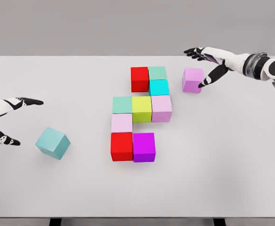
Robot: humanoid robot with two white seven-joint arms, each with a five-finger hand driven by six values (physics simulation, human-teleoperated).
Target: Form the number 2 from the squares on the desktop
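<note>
Right robot hand (204,66) is seen spread, grasping nothing; violet cube (193,80) sits between thumb and fingers, at 2 o'clock of the matte cube cluster (141,113). Left robot hand (16,120) released; teal cube (52,143) tilted at its 4 o'clock on white surface (222,165).

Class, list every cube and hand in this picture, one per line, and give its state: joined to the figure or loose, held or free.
Red cube, top: joined.
Green cube, top: joined.
Cyan cube: joined.
Middle row of three: joined.
Pale pink cube: joined.
Red cube, bottom: joined.
Purple cube: joined.
Lilac cube: loose, beside right hand.
Teal cube: loose, tilted.
Right hand: open.
Left hand: open.
</note>
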